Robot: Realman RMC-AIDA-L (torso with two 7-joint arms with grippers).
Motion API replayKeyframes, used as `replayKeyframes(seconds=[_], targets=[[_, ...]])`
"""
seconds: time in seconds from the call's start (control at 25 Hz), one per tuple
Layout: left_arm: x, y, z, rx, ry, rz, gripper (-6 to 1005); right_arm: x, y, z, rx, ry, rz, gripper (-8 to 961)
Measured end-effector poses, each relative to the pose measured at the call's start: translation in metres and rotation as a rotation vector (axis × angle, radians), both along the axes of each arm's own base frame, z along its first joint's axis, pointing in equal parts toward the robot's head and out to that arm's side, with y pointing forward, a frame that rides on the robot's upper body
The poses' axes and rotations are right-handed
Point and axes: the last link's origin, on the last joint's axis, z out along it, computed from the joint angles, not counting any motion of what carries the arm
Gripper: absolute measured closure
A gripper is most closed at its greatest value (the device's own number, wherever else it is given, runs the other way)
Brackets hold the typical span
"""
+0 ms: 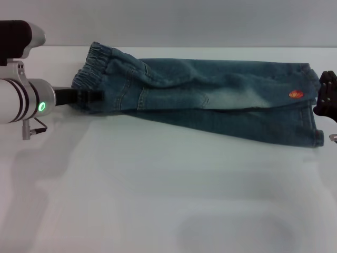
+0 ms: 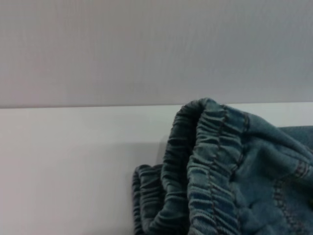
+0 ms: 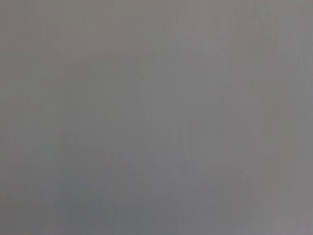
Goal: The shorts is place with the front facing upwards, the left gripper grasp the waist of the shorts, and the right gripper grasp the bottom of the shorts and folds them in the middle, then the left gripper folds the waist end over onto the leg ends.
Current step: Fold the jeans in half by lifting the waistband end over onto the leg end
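- Denim shorts [image 1: 210, 97] lie folded lengthwise across the frame's upper middle.
- Left gripper [image 1: 90, 97] at the elastic waistband [image 1: 93, 66]; grip state unclear.
- Right gripper [image 1: 325, 97] at the right-edge hem, grip unclear.
- Next, I'd carry the waistband low and level over to the hem.

White table [image 1: 158, 200], plain grey wall [image 1: 184, 21] behind; soft even light.

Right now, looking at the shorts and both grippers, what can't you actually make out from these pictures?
- Left gripper, head view: its fingertips meet the waist of the shorts, so the grip is unclear.
- Left wrist view: shows only the bunched waistband, no fingers.
- Right gripper, head view: cut off by the picture's edge at the leg ends.
- Right wrist view: a plain grey field, nothing recognisable.
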Motion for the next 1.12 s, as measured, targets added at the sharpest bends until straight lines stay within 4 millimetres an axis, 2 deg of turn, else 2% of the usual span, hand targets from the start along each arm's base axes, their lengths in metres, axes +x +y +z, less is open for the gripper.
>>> replayKeyframes(seconds=[0.36, 0.72, 0.96, 1.0, 1.12], targets=[[0.002, -0.003, -0.005, 0.012, -0.028, -0.028, 254, -0.002, -0.002, 0.004, 0.007, 0.004, -0.004, 954], [0.0, -0.003, -0.007, 0.015, -0.016, -0.039, 487, -0.005, -0.003, 0.005, 0.008, 0.006, -0.001, 953], [-0.001, -0.003, -0.006, 0.03, -0.019, -0.04, 841, -0.004, -0.004, 0.006, 0.011, 0.007, -0.004, 954], [0.005, -0.005, 0.001, 0.052, -0.029, -0.063, 847, -0.004, -0.004, 0.006, 0.011, 0.007, -0.004, 954], [0.009, -0.006, 0.005, 0.063, -0.035, -0.076, 864, -0.002, -0.005, 0.005, 0.008, 0.005, -0.008, 954]])
